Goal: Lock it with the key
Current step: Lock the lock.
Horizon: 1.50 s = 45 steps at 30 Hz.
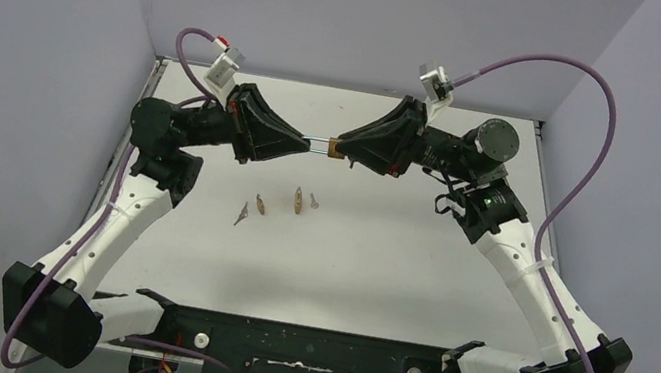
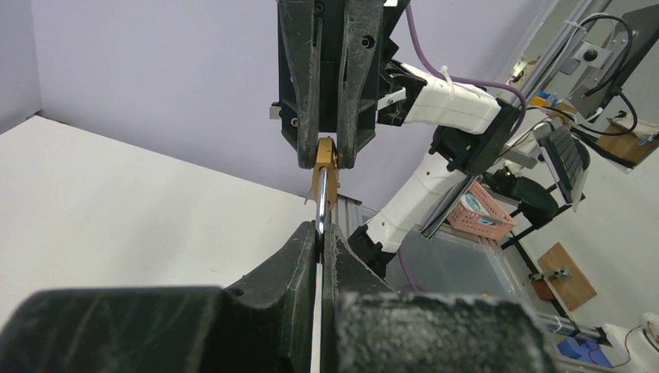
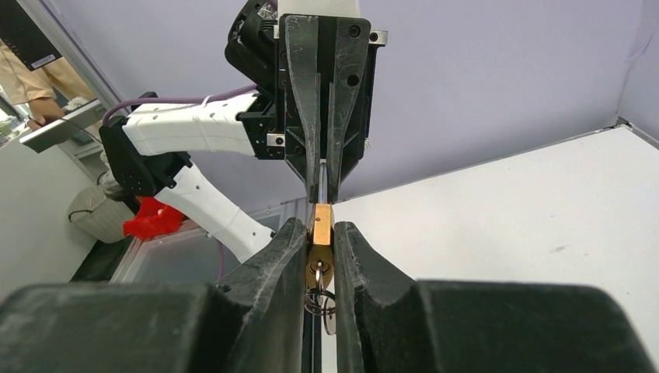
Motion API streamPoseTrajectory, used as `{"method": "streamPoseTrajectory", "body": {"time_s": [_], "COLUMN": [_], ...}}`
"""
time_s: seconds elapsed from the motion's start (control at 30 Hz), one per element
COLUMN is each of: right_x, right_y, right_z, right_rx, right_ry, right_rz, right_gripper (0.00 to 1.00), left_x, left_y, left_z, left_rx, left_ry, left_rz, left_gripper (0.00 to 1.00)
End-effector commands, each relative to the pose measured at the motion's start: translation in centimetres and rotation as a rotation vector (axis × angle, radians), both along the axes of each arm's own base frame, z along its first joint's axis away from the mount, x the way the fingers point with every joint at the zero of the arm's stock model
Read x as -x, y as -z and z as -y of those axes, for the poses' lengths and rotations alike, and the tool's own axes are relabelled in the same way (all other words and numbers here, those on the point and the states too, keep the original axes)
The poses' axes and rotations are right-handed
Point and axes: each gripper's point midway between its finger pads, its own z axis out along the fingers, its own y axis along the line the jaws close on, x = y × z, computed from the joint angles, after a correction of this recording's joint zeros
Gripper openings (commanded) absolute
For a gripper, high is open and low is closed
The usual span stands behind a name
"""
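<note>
A brass padlock is held in the air above the middle of the table, between both grippers. My right gripper is shut on the brass body. A key sits in the keyhole, and its ring hangs between my fingers. My left gripper is shut on the silver shackle, which runs from its fingertips to the brass body. The two grippers face each other tip to tip. I cannot tell whether the shackle is pushed home.
Several small brownish metal pieces lie on the white table below the grippers. Purple-grey walls close in the back and both sides. The arm bases stand at the near edge.
</note>
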Motion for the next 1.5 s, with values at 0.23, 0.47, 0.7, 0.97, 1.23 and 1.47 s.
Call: {"method": "streamPoseTrajectory", "body": {"time_s": [0.23,0.47,0.7,0.97,1.23,1.47], "right_x": [-0.2,-0.3,-0.6,-0.8,-1.3,-1.5], "right_y": [0.0,0.2,0.4,0.0,-1.2,-1.7], "right_z": [-1.9,-1.9,-2.2,-1.4,1.0,2.0], "right_rx": [-0.014,-0.012,-0.004,0.042,0.025,0.004], "right_ry": [-0.022,-0.015,-0.011,0.018,0.065,0.078], "right_rz": [0.010,0.008,-0.008,0.006,0.025,0.034], "right_gripper": [0.00,0.00,0.00,0.25,0.57,0.58], "left_x": [0.9,1.3,1.7,1.5,0.4,0.2], "left_y": [-2.1,-2.0,-2.1,-2.1,-1.4,-1.3], "left_z": [0.7,0.7,0.5,0.4,0.2,-0.1], "left_rx": [0.059,0.056,0.065,0.072,0.078,0.071], "left_ry": [0.012,0.031,0.034,0.018,-0.026,-0.035], "left_rz": [0.078,0.091,0.109,0.112,0.089,0.086], "left_gripper": [0.00,0.00,0.00,0.00,0.00,0.00]}}
